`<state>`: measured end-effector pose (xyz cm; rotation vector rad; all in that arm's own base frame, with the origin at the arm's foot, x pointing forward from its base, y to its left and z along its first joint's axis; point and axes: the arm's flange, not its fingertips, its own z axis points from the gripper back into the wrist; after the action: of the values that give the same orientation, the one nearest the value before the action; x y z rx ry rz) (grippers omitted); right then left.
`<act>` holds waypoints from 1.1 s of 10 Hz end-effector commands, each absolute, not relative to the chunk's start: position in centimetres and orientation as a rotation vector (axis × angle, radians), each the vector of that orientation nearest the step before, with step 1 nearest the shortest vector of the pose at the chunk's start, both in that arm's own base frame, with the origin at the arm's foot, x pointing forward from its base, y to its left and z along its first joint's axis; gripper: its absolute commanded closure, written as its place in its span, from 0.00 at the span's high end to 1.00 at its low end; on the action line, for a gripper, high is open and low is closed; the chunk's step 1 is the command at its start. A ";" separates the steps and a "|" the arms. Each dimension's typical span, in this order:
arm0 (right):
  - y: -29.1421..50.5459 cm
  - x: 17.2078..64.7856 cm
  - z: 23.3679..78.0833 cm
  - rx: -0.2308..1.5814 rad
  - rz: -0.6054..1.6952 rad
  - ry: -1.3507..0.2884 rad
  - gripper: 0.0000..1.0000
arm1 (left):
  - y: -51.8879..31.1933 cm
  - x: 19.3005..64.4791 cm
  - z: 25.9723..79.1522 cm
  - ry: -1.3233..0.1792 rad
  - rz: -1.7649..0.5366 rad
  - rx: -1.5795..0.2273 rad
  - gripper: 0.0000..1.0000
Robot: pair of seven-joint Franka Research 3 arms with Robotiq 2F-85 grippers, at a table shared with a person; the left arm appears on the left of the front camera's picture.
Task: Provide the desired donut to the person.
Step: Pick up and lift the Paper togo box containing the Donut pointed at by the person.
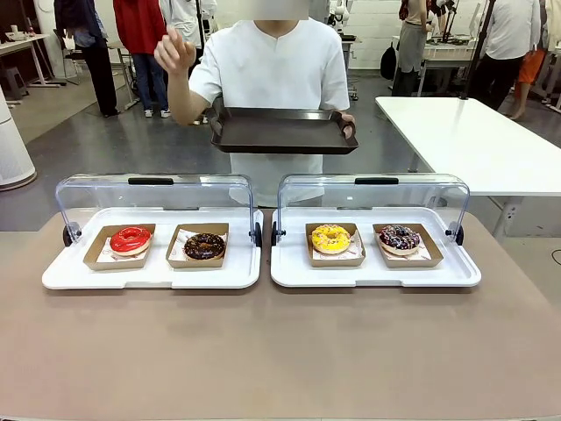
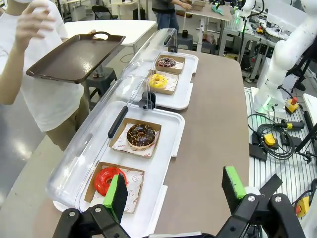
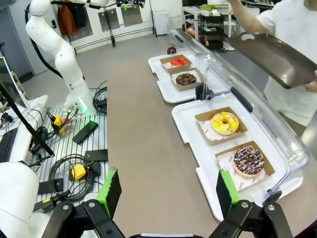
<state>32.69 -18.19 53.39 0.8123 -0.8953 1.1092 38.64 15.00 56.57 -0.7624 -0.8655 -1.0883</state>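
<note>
Red donut (image 1: 131,238), chocolate donut (image 1: 204,246), yellow donut (image 1: 330,238) and sprinkled donut (image 1: 399,238) lie left to right in cardboard boats (image 1: 95,252). We judge them soft and sticky, so we'd pinch a boat's rim. Our left gripper (image 2: 174,191) and right gripper (image 3: 167,192) gape empty.

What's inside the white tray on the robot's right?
Two cardboard boats hold a yellow donut and a sprinkled chocolate donut on paper; the donuts cover most of it.

Open tabletop (image 1: 280,351) before trays (image 1: 149,281), raised clear lids (image 1: 210,197) walling far side, person (image 1: 272,79) standing beyond
</note>
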 end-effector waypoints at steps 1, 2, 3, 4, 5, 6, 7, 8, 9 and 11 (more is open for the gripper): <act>-18.2 32.7 53.4 0.821 1.112 -0.904 1.00 | 14.9 38.6 56.8 -0.870 -1.093 -0.772 1.00; -18.2 32.7 53.4 0.821 1.112 -0.904 1.00 | 14.9 38.6 56.8 -0.870 -1.093 -0.772 1.00; -18.2 32.7 53.4 0.821 1.112 -0.904 1.00 | 14.9 38.6 56.8 -0.870 -1.093 -0.772 1.00; -18.2 32.7 53.4 0.821 1.112 -0.904 1.00 | 14.9 38.6 56.8 -0.870 -1.093 -0.772 1.00; -18.2 32.7 53.4 0.821 1.112 -0.904 1.00 | 14.9 38.6 56.8 -0.870 -1.093 -0.772 1.00; -18.2 32.7 53.4 0.821 1.112 -0.904 1.00 | 14.9 38.6 56.8 -0.870 -1.093 -0.772 1.00; -18.2 32.7 53.4 0.821 1.112 -0.904 1.00 | 14.9 38.6 56.8 -0.870 -1.093 -0.772 1.00; -18.2 32.7 53.4 0.821 1.112 -0.904 1.00 | 14.9 38.6 56.8 -0.870 -1.093 -0.772 1.00; -18.2 32.7 53.4 0.821 1.112 -0.904 1.00 | 14.9 38.6 56.8 -0.870 -1.093 -0.772 1.00; -18.2 32.7 53.4 0.821 1.112 -0.904 1.00 | 14.9 38.6 56.8 -0.870 -1.093 -0.772 1.00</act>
<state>32.69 -18.19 53.39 0.8124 -0.8952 1.1092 38.64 15.00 56.58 -0.7624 -0.8655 -1.0884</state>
